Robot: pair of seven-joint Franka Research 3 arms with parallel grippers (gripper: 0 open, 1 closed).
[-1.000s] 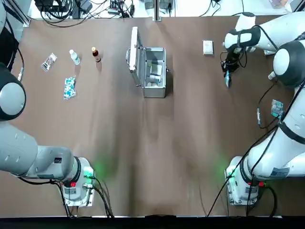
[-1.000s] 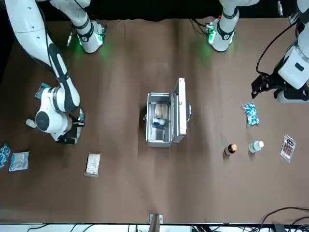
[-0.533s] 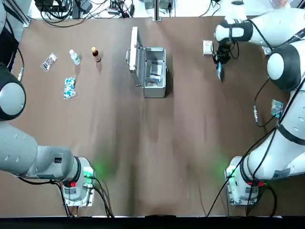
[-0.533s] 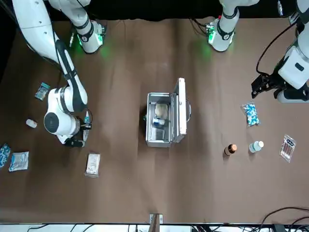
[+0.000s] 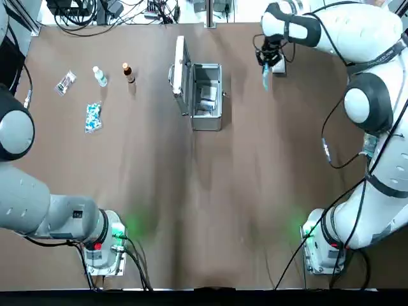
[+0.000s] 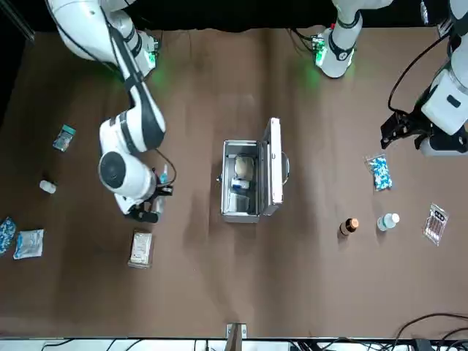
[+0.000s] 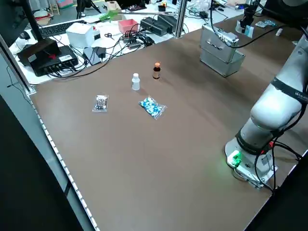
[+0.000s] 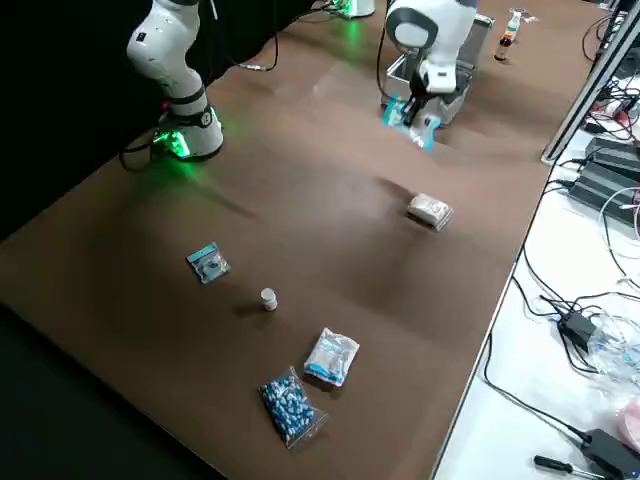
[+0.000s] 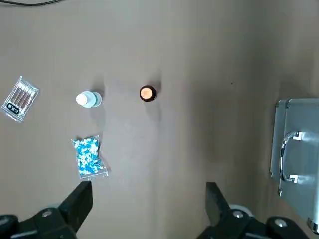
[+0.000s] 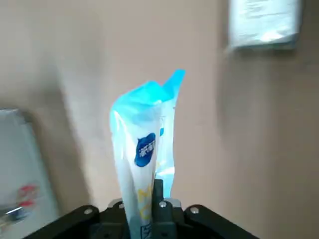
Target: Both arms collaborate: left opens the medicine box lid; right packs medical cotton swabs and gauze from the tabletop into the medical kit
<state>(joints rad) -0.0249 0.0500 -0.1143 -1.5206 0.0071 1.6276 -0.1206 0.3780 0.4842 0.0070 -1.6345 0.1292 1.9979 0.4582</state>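
Note:
The silver medical kit (image 5: 205, 97) stands at the far middle of the tabletop (image 5: 210, 191), its lid (image 5: 180, 69) raised upright. My right gripper (image 5: 266, 64) hovers just right of the kit, shut on the teal medical cotton swabs packet (image 10: 144, 149), which hangs below it (image 5: 265, 79). The white gauze (image 6: 140, 247) lies on the tabletop close beside that gripper, on its side away from the kit, and shows in the right wrist view too (image 10: 264, 22). My left gripper (image 6: 390, 133) hangs open and holds nothing, well to the left of the kit above the speckled packet; its fingers (image 9: 82, 199) stand wide apart.
A brown bottle (image 5: 129, 72), a white bottle (image 5: 99, 76), a blue-and-white speckled packet (image 5: 93, 117) and a clear packet (image 5: 65, 82) lie left of the kit. Near the right edge are a small teal packet (image 6: 64, 137), a small white bottle (image 6: 47, 187) and two more packets (image 6: 29, 243).
My right gripper has carried the teal packet leftward along the far side, past the gauze, to just beside the open kit. The left arm and the kit have not moved.

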